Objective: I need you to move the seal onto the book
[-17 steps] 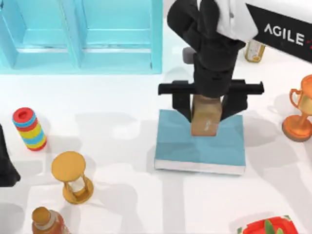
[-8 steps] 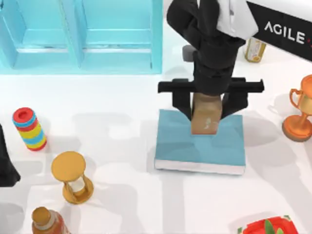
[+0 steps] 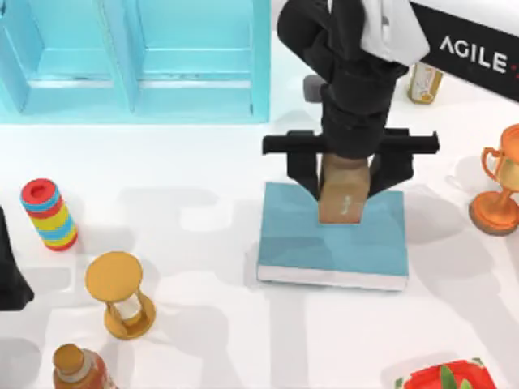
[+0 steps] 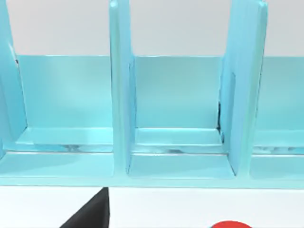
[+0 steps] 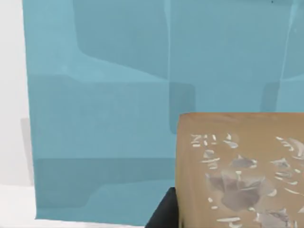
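Little has shifted vs a second ago: the right gripper (image 3: 346, 194) sits a hair higher in the top view, its crossbar and fingers edged up slightly, and the seal (image 3: 341, 191) moved up w/ it. Everything else is where it was.

Right arm comes in from the upper right of the top view and hangs over the upper-centre part of the book (image 3: 285, 235). Its two black fingers (image 3: 303, 177) are closed in on the seal, one on each side, gap no wider than the block itself, so it has hold of the seal. Seal is upright, tan-brown, pale mark on the face toward the lower edge of the frame; it overlaps the book's far edge in the top view. Can't tell if its base touches the cover. In the right wrist view the seal (image 5: 242, 175) fills the lower right, w/ pale flecked markings, and the teal book cover (image 5: 104, 118) spreads behind it.

Book lies flat, centre-right of the top view, white page edges along its lower side.

Left arm parked at the far left edge, mid-lower; left wrist view faces the light-blue shelf unit (image 4: 118, 118), which is in the upper left of the top view (image 3: 195, 89).

Around: striped ring stack (image 3: 49, 214) at left, golden hourglass (image 3: 120, 293) lower left, orange trophy cup (image 3: 499, 191) at right edge.
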You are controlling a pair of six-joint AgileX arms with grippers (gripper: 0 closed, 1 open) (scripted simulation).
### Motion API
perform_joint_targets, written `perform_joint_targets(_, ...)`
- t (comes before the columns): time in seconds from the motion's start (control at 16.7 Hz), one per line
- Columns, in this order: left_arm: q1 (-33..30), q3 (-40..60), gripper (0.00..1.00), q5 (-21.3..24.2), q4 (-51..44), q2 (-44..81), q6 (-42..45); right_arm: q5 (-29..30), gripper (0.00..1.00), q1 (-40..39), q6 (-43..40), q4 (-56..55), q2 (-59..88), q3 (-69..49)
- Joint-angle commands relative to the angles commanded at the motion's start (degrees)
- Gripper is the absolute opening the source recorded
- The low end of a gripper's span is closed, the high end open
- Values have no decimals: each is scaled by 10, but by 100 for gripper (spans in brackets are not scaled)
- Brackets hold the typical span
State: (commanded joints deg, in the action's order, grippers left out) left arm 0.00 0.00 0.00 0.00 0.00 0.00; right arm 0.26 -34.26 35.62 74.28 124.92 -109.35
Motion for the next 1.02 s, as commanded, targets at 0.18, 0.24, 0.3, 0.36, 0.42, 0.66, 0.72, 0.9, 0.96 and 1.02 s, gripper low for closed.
perform_joint_targets(0.18,0,0,100,0,0,0,0,0,75,0,0,0,0,0)
perform_joint_targets(0.24,0,0,100,0,0,0,0,0,83,0,0,0,0,0)
perform_joint_targets(0.3,0,0,100,0,0,0,0,0,90,0,0,0,0,0)
perform_joint_targets(0.36,0,0,100,0,0,0,0,0,98,0,0,0,0,0)
perform_joint_targets(0.42,0,0,100,0,0,0,0,0,100,0,0,0,0,0)
perform_joint_targets(0.66,0,0,100,0,0,0,0,0,100,0,0,0,0,0)
perform_joint_targets(0.72,0,0,100,0,0,0,0,0,100,0,0,0,0,0)
perform_joint_targets(0.9,0,0,100,0,0,0,0,0,100,1,0,0,0,0)
perform_joint_targets(0.96,0,0,100,0,0,0,0,0,100,1,0,2,1,-2)
perform_joint_targets(1.02,0,0,100,0,0,0,0,0,100,1,0,10,2,-10)
